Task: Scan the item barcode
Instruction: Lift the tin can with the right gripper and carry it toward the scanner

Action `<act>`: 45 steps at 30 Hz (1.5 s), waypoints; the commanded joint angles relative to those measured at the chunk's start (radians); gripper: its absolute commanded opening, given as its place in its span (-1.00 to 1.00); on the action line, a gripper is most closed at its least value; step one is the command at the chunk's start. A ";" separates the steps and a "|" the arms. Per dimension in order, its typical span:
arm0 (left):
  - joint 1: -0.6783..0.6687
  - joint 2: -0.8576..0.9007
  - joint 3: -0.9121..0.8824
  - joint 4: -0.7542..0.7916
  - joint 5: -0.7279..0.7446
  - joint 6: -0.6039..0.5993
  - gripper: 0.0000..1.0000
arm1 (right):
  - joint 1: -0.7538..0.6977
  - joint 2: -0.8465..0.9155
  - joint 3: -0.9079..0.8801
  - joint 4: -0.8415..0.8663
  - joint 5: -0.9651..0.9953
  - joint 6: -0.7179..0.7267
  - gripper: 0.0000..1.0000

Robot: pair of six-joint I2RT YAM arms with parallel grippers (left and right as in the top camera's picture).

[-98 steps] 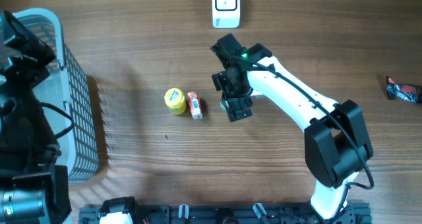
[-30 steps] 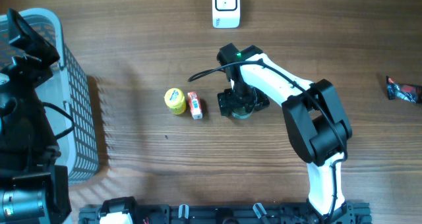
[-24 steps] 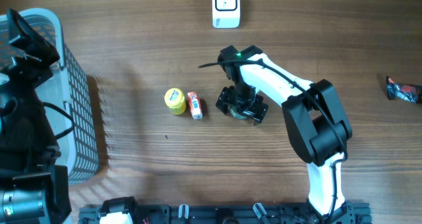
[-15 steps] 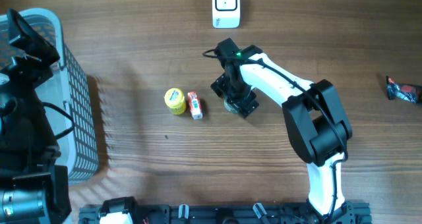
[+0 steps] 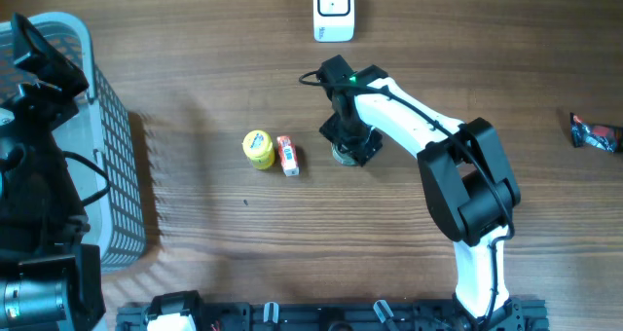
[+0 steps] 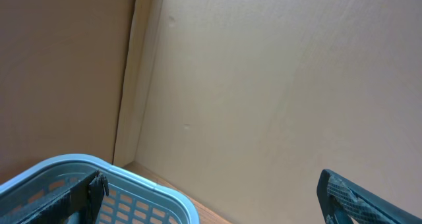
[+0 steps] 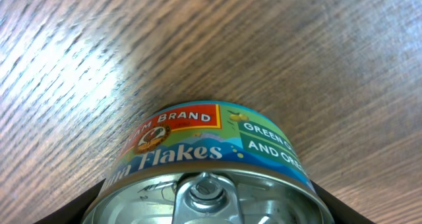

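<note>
A tuna can (image 7: 204,158) with a blue, green and red label and a pull-tab lid stands upright on the wooden table. It fills the bottom of the right wrist view. My right gripper (image 7: 208,211) is down over it, a black finger against each side of the can, shut on it. Seen from overhead, the right gripper (image 5: 348,141) covers nearly all of the can (image 5: 342,156) at mid table. A white scanner (image 5: 334,8) stands at the far edge. My left gripper (image 6: 211,207) is open and empty above the blue basket (image 6: 132,191).
A yellow tub (image 5: 258,148) and a small red box (image 5: 287,155) lie just left of the can. A black and red packet (image 5: 594,131) lies at the far right. The basket (image 5: 107,146) takes up the left side under the left arm.
My right gripper has turned about the can and drawn its jaws in against the can's sides. The left arm has not moved.
</note>
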 commanded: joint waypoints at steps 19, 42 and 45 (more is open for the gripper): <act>0.007 -0.006 -0.011 0.003 0.013 0.012 1.00 | -0.138 0.033 -0.016 -0.491 -0.870 -0.663 0.08; 0.007 0.026 -0.011 -0.016 0.098 0.012 1.00 | -0.177 0.033 0.280 0.053 -0.346 -0.720 0.03; 0.008 0.025 -0.011 -0.016 0.098 0.013 1.00 | -0.174 0.033 0.375 0.116 -0.106 -0.819 0.04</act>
